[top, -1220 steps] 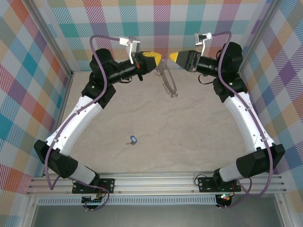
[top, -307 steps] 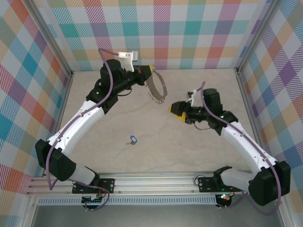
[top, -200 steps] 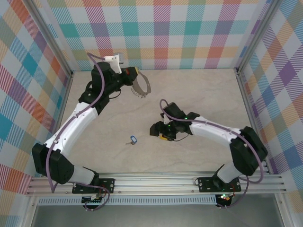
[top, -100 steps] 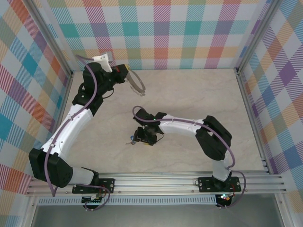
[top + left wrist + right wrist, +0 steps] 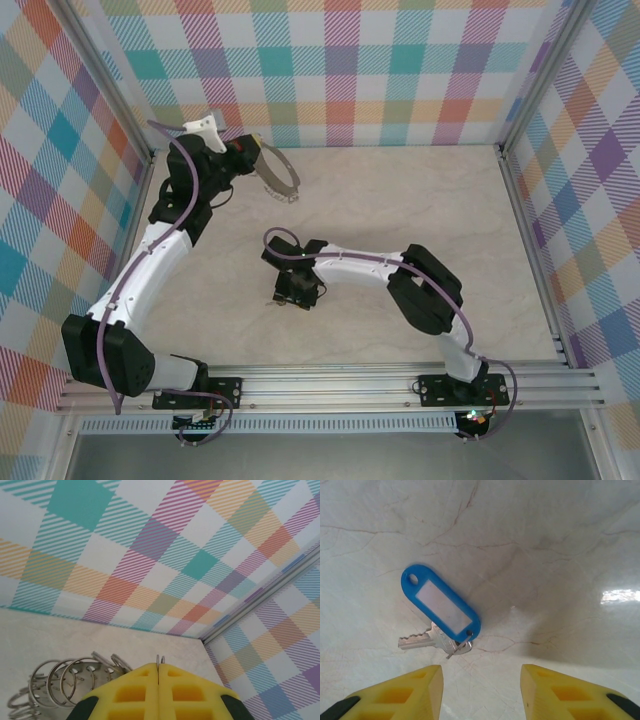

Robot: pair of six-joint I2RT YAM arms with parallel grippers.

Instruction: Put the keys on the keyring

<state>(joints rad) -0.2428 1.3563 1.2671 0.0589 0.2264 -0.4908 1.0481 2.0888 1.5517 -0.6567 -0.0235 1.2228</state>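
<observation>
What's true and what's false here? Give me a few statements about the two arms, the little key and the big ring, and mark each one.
1. The left gripper is shut on the keyring, holding it up near the back wall. True.
2. The key hangs on the keyring. False: it lies on the table, far from the ring.
3. The right gripper hovers over the key with its fingers apart, not touching it. True.
4. The key's tag is red. False: it is blue.
</observation>
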